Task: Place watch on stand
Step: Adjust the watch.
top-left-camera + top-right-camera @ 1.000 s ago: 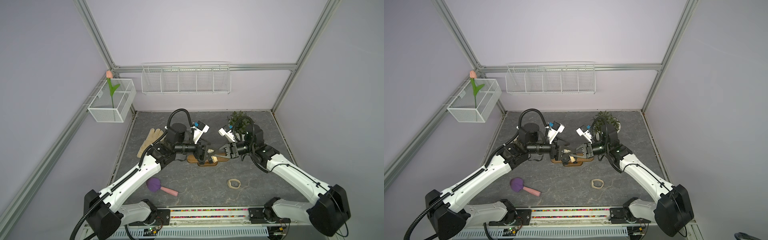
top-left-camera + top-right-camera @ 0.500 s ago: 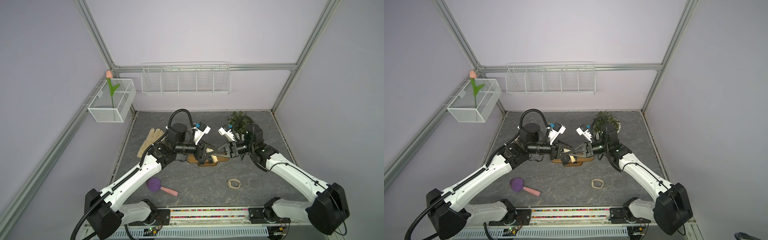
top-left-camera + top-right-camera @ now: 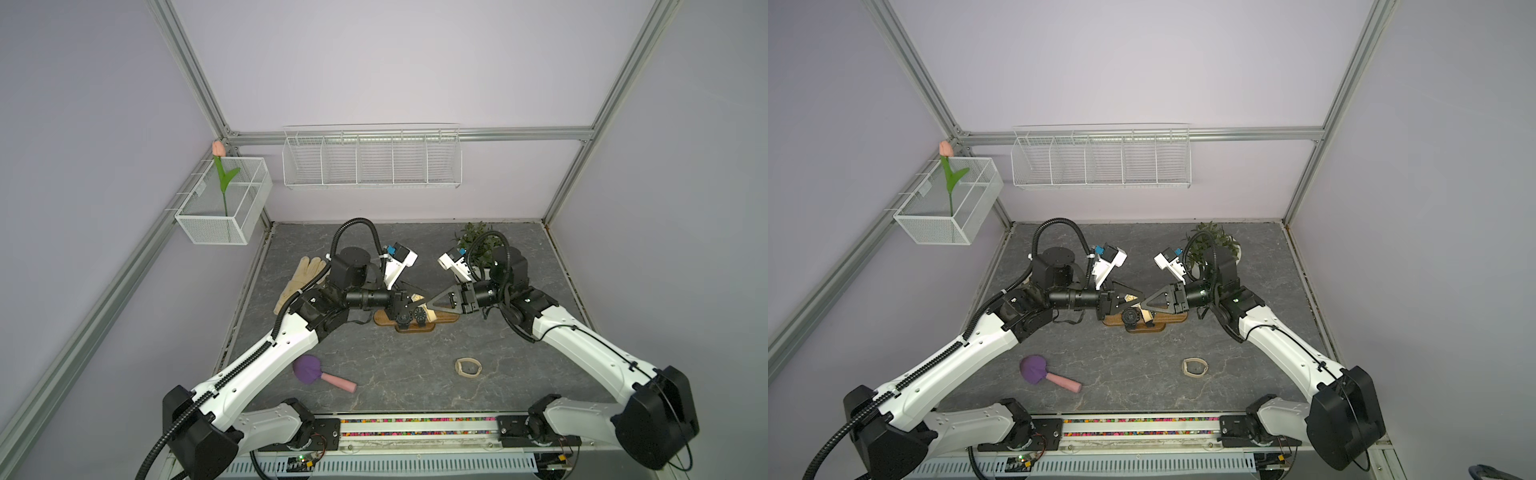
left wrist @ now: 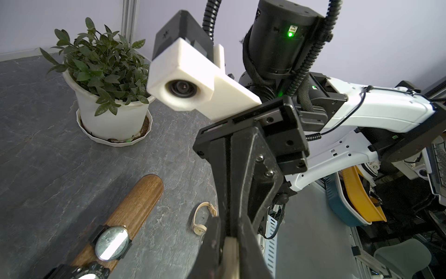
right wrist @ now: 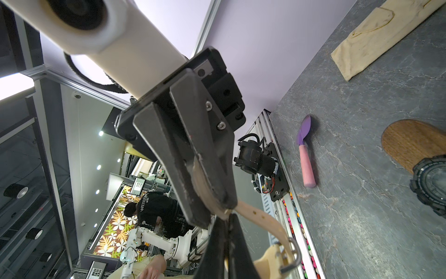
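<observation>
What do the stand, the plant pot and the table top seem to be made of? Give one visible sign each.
Stand: wood, brown with slight sheen; grain lines run along it.
Plant pot: white, matte; plastic or ceramic, cannot tell.
Table top: grey with pale veins, like stone; possibly a printed sheet.

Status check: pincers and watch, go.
Copy: left pincer and right pincer both shut on beige watch, aloft near stand. Two dark watches sit on stand; one end bare.

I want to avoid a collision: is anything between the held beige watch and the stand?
Two black watches already sit mid-bar on the stand; its end toward the plant is bare. Nothing else visible.
</observation>
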Controlling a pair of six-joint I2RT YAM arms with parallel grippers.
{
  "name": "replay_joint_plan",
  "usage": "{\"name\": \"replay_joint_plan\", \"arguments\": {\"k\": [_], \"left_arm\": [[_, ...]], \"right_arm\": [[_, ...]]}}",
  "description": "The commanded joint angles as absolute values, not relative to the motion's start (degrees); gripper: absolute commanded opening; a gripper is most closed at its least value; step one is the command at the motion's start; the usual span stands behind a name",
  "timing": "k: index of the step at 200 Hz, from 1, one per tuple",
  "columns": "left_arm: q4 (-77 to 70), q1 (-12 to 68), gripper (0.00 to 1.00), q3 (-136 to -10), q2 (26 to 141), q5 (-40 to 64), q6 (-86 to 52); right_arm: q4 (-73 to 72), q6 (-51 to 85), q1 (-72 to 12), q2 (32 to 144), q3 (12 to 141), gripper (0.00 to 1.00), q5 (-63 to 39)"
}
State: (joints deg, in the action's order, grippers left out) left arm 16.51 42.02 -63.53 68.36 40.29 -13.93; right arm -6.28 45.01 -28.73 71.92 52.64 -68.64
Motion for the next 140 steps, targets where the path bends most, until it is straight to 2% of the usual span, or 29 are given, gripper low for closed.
{"name": "replay_joint_plan", "arguments": {"k": [1, 24, 63, 94, 125, 140], "left_arm": [[18.3, 41.7, 0.0, -63.2, 68.2, 38.8, -13.7], [17.2, 41.7, 0.0, -62.9, 68.6, 38.8, -14.9], [14.9, 41.7, 0.0, -62.2, 68.4, 37.5, -17.0], [13.2, 41.7, 0.0, -61.4, 67.4, 35.5, -18.1], [12.7, 41.7, 0.0, -60.6, 66.5, 32.0, -18.6], [12.5, 41.7, 0.0, -60.3, 66.0, 29.8, -19.0]], "right_arm": [[-7.6, 45.4, -27.9, 70.9, 51.8, 0.07, -69.6], [-9.3, 46.6, -27.8, 71.1, 51.6, 0.08, -69.7], [-19.3, 53.7, -27.6, 72.3, 48.4, 0.26, -69.6], [-26.8, 58.9, -27.1, 73.3, 46.5, 0.33, -69.9], [-27.1, 59.2, -24.9, 70.4, 45.1, 0.44, -69.0], [-22.9, 56.7, -23.5, 67.6, 44.4, 0.5, -66.7]]}}
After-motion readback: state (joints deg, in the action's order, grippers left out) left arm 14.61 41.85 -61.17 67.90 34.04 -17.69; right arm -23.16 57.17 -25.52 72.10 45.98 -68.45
